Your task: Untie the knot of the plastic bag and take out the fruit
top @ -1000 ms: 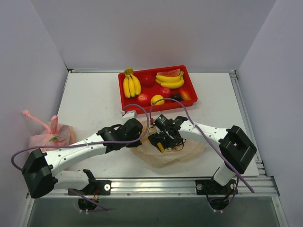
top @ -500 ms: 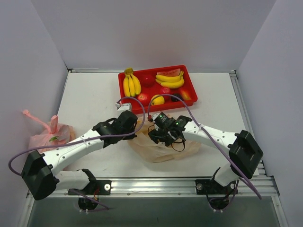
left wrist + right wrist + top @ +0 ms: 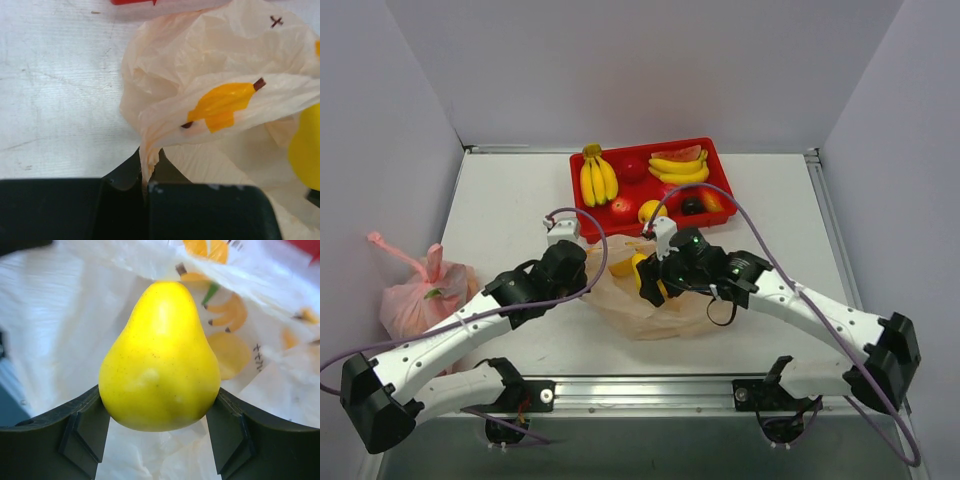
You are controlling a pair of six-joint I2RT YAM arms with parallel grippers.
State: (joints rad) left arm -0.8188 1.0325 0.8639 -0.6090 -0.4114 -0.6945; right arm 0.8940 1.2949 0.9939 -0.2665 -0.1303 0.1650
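Observation:
The peach-orange plastic bag [image 3: 650, 308] lies crumpled in front of the red tray, its mouth open; no knot shows. My left gripper [image 3: 582, 272] is shut on a bunched edge of the bag film [image 3: 146, 159] at the bag's left side. My right gripper [image 3: 646, 280] is shut on a yellow pear-shaped fruit [image 3: 160, 360] and holds it over the bag's mouth. The pear also shows in the top view [image 3: 640, 270] and at the right edge of the left wrist view [image 3: 306, 150]. The bag [image 3: 60, 315] fills the background behind the pear.
The red tray [image 3: 582, 222] at the back holds two banana bunches [image 3: 597, 180], a watermelon slice, red apples [image 3: 622, 208], an orange one and a dark one. A pink knotted bag [image 3: 420, 290] lies at the left wall. Purple cables arc over both arms.
My right gripper has come up and leftward out of the bag with the yellow pear in it. My left gripper has drawn the bag's edge to the left.

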